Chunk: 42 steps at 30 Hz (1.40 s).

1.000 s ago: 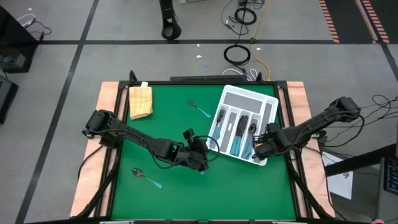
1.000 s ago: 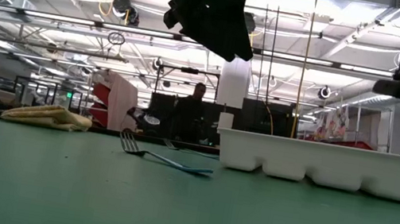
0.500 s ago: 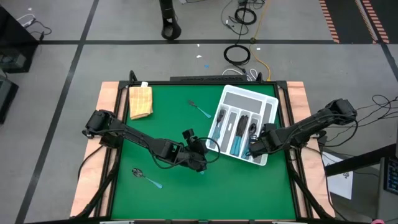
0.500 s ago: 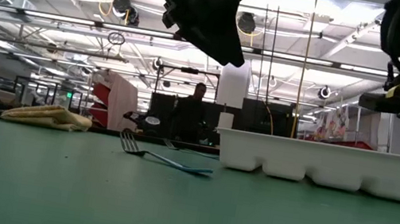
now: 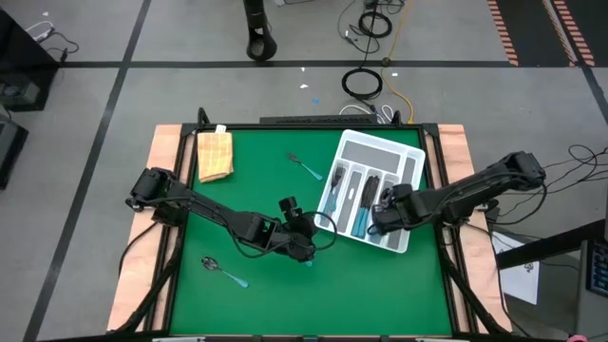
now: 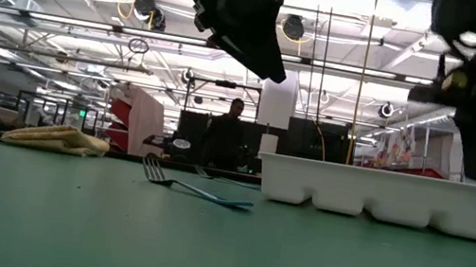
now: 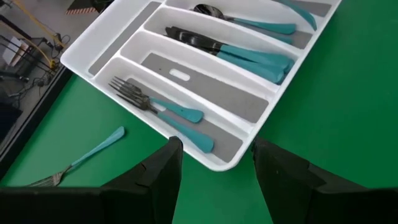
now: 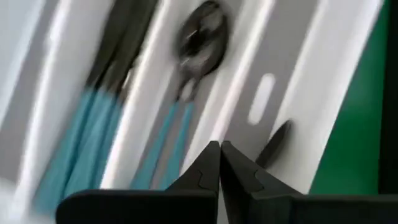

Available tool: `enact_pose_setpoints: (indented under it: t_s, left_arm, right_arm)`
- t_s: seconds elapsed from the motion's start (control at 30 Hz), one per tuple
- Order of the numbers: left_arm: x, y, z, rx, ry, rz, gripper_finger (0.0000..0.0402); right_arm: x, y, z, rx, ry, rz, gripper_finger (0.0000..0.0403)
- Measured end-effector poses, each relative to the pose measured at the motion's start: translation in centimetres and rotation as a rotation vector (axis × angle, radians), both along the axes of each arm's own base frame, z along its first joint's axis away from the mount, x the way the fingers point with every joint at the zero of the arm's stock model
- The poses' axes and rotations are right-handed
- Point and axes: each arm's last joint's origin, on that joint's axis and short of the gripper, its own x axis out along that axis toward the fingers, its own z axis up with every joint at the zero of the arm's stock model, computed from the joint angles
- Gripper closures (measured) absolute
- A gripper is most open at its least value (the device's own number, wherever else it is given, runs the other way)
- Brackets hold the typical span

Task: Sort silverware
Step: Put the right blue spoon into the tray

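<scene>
right gripper (image 5: 377, 220) pressed together over white divided tray (image 5: 410, 152).
left gripper (image 5: 306, 249) spread beside tray corner; loose fork (image 5: 306, 167) on green mat.

1. Silverware consisted of small pieces with silvery metal heads and teal plastic handles.
2. One fork (image 5: 305, 167) lay flat on the green table surface, apart from the white tray (image 5: 410, 155), between it and the yellow cloth.
3. One spoon (image 5: 224, 271) lay flat near the table's front left area, well apart from the rest.
4. Forks (image 7: 163, 106) lay in one tray compartment; knives (image 7: 230, 53) and spoons (image 7: 249, 22) occupied separate compartments beyond an empty one.
</scene>
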Motion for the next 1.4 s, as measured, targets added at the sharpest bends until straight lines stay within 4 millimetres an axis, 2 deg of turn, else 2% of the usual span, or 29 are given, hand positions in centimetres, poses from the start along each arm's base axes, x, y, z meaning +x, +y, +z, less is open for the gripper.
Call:
enact_pose_setpoints:
  t_s: [0.17, 0.27, 0.47, 0.6, 0.7, 0.83, 1.0, 1.23, 1.4]
  left_arm:
    - [0.0, 0.0, 0.0, -0.009, 0.001, -0.005, 0.0201]
    - [0.0, -0.1, 0.0, -0.033, 0.009, -0.028, 0.0201]
    - [0.0, -0.1, -0.1, -0.036, 0.011, -0.032, 0.0201]
    - [0.0, -0.1, -0.1, -0.037, 0.011, -0.032, 0.0201]
    - [0.0, -0.1, -0.1, -0.04, 0.012, -0.033, 0.0201]
    - [0.0, -0.1, -0.1, -0.046, 0.008, -0.029, 0.0201]
    - [0.0, -0.1, -0.1, -0.047, 0.008, -0.029, 0.0201]
    - [0.1, -0.1, 0.0, -0.067, -0.008, -0.013, 0.0201]
    - [0.1, -0.1, 0.0, -0.067, -0.009, -0.012, 0.0201]
  right_arm:
    - [0.8, 0.6, 2.6, 0.132, 0.03, 0.134, 0.039]
    - [1.3, 1.0, 3.7, 0.219, 0.014, 0.233, 0.0353]
    - [2.1, 1.1, 4.6, 0.194, 0.002, 0.589, 0.0274]
    - [1.4, 0.9, 4.3, 0.184, 0.128, 0.844, 0.0255]
    - [0.7, 0.7, 4.2, 0.194, 0.227, 0.95, 0.0253]
    - [0.6, 0.6, 4.1, 0.196, 0.26, 1.005, 0.0256]
    - [0.3, 0.5, 2.8, 0.209, 0.311, 1.07, 0.0252]
    - [1.4, 0.8, 0.6, 0.222, 0.368, 1.181, 0.024]
    - [2.1, 0.9, -1.0, 0.25, 0.471, 1.243, 0.0238]
